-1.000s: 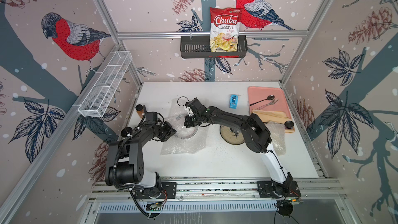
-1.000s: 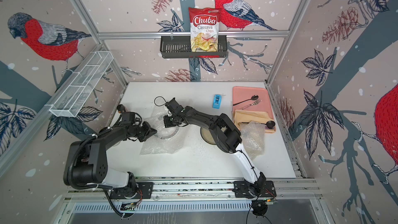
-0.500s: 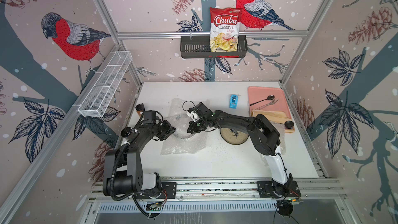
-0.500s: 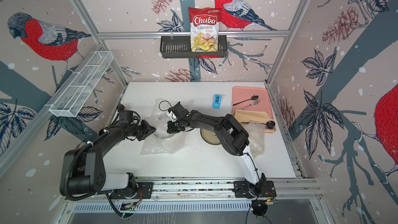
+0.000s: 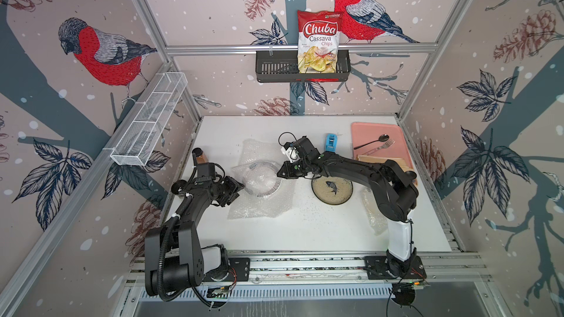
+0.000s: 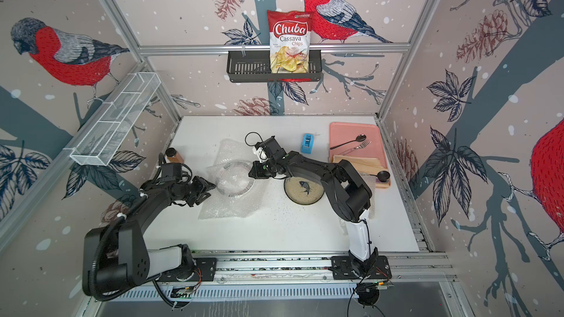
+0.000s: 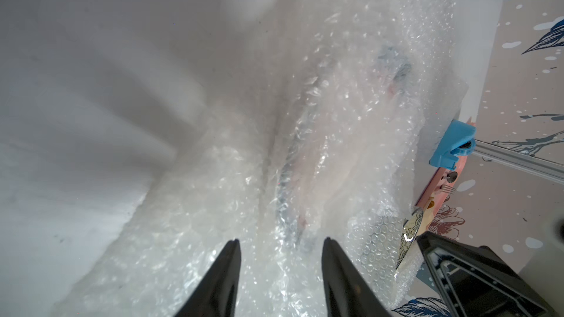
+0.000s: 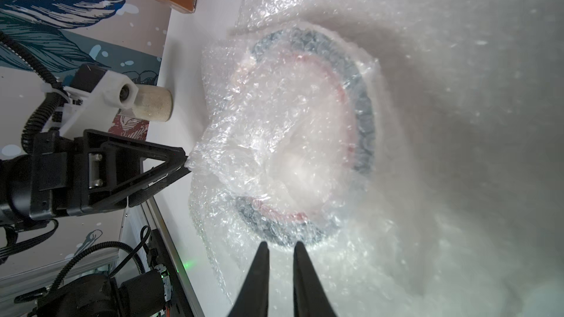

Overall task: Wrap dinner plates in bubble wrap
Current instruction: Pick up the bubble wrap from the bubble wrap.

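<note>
Dinner plate (image 5: 263, 178), white-centred with a dark rim: lies flat on the table (image 5: 305, 233), a little toward the left arm's side, under clear bubble wrap (image 5: 265, 206). Shows through the film in the right wrist view as a dark ring, with a loose, bunched fold gathered across its centre. Flaps of the sheet lie flat beyond and before it.

Left gripper (image 5: 240, 189) at the plate's left rim, fingers (image 7: 225, 272) spread and clamping nothing, tips just touching the bunched edge of film. Right gripper (image 5: 279, 174) at the opposite rim, fingers (image 8: 261, 272) parted by a narrow gap, nothing seen pinched between them.

Step in hand, as judged: folding the sheet over this first plate, at the point of letting go after one fold. Leaves the wrap slack and far from closed. Calls next for a fresh grasp low on a free flap, near the sheet's edge, then a pull across the plate without dragging it. Risks the released fold springing back.

Second plate (image 5: 332, 189), tan with a dark fish drawing: bare on the table beneath the right forearm, a further crumpled sheet (image 5: 374, 208) beyond it; apparently not yet begun.

Against the view one second earlier: right gripper off the plate's far rim and now at its right rim, elbow swung out toward the pink tray (image 5: 375, 131). Left gripper in nearly the same place. Far flap of film more exposed.
</note>
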Available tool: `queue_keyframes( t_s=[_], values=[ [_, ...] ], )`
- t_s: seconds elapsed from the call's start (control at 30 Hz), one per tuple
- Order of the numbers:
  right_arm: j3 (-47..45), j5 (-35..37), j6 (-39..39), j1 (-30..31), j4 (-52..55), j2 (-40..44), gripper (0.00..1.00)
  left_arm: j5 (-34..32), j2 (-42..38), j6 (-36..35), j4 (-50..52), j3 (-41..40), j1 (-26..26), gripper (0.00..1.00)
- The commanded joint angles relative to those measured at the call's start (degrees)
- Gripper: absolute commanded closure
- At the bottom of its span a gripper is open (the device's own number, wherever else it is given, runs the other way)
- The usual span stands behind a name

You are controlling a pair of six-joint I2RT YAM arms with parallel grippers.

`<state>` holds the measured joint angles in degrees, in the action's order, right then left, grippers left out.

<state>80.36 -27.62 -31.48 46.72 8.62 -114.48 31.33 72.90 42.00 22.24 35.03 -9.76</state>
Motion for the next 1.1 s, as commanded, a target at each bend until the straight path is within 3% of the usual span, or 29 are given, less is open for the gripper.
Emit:
queue_keyframes(
  t_s=[0.0,0.33,0.7,0.93,1.07],
  values=[
    [-0.13,-1.43,-0.05,-0.18,-1.94,0.66,0.83,0.63,1.12,-0.38,-2.85,-0.5,-0.17,0.54],
    [0.06,-3.1,-0.77,-0.41,-3.09,-0.83,0.83,2.07,6.21,2.51,-7.8,-0.59,3.38,0.66],
    [-0.29,-4.01,-0.61,-0.57,-3.44,-1.43,0.84,-1.79,8.93,5.41,-13.4,-1.99,6.05,0.74],
    [-0.1,-4.54,-0.35,-0.74,-3.09,-1.45,0.84,-0.56,8.43,7.5,-19.57,-5.6,6.55,0.84],
    [0.05,-4.8,-0.17,-0.76,-3.0,-1.47,0.84,0.04,6.77,8.1,-21.73,-6.56,6.55,0.96]
  ],
)
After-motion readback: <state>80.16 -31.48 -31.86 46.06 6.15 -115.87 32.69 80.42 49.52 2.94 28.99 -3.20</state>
